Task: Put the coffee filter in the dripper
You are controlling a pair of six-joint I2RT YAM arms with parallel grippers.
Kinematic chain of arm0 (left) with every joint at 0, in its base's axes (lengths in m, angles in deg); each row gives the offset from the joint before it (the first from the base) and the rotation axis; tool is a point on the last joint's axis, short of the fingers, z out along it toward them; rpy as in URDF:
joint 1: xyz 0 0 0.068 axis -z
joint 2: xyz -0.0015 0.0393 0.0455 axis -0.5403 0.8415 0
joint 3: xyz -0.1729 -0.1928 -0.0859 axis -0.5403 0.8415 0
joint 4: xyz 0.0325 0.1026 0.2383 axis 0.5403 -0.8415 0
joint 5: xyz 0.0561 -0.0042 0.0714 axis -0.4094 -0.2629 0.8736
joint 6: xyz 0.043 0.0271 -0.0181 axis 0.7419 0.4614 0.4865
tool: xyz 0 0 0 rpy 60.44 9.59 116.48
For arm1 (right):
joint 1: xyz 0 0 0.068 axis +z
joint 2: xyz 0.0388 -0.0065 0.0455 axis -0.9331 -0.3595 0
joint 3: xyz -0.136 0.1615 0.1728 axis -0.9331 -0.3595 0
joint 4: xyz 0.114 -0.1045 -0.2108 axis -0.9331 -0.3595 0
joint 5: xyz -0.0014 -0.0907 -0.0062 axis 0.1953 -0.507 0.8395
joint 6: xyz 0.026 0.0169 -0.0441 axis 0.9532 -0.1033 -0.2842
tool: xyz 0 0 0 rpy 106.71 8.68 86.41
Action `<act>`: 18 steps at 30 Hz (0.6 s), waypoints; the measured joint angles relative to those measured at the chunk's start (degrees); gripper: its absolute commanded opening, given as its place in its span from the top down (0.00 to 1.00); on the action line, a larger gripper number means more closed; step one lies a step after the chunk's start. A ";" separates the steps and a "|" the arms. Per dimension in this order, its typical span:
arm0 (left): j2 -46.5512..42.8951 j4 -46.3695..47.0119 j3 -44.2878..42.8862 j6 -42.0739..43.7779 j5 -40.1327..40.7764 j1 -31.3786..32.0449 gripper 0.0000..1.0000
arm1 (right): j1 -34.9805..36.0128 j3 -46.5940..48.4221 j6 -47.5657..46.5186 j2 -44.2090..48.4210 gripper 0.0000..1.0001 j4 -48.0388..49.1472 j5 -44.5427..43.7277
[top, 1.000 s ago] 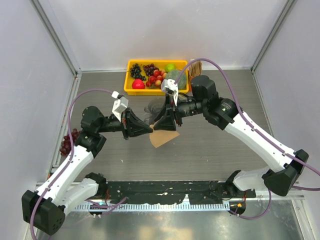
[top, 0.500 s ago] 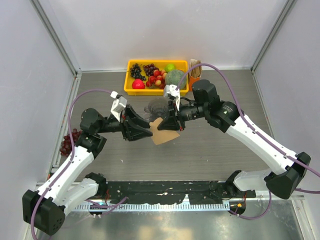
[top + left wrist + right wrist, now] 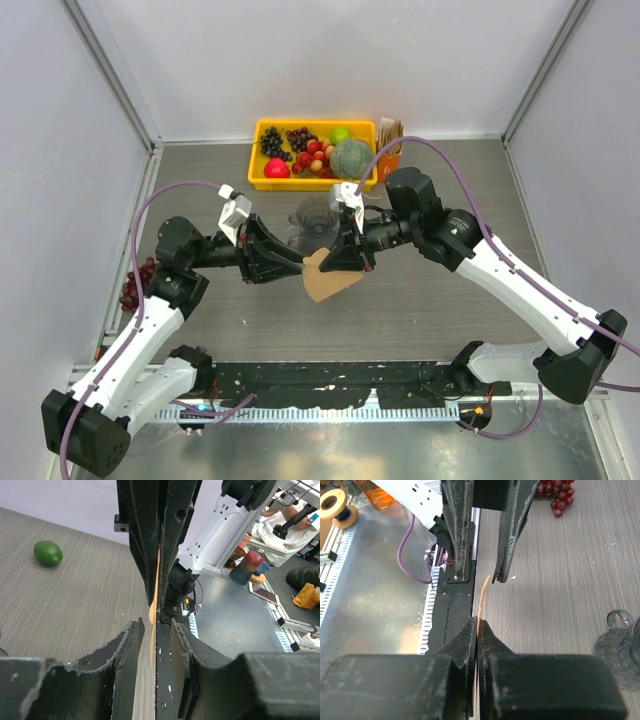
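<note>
The right arm (image 3: pixel 470 250)'s jaws are pinched shut on the flat coffee filter (image 3: pixel 325 280), hanging edge-up above the surface (image 3: pixel 430 310), while the left arm (image 3: pixel 190 250)'s jaws stand parted around it, and the dripper (image 3: pixel 312 217) sits just behind both.

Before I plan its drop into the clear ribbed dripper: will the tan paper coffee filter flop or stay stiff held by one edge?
Likely light and thin: the tan paper coffee filter shows as a sliver edge-on in the right gripper. It seems to hold its fan shape, though probably creases easily.
</note>
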 measured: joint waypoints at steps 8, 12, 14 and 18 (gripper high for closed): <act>0.42 1.68 0.02 -1.77 -0.66 0.31 0.70 | 1.05 0.00 -1.57 0.22 0.95 -0.98 0.26; 0.42 2.47 0.02 -2.71 -1.11 0.48 0.80 | 1.44 0.00 -1.97 0.22 0.95 -1.29 0.24; 0.44 2.84 0.00 -2.86 -1.27 0.66 0.84 | 1.57 0.00 -2.21 0.22 0.95 -1.44 0.22; 0.70 3.43 0.02 -3.08 -1.51 1.03 0.87 | 1.81 0.00 -2.58 0.22 0.95 -1.73 0.22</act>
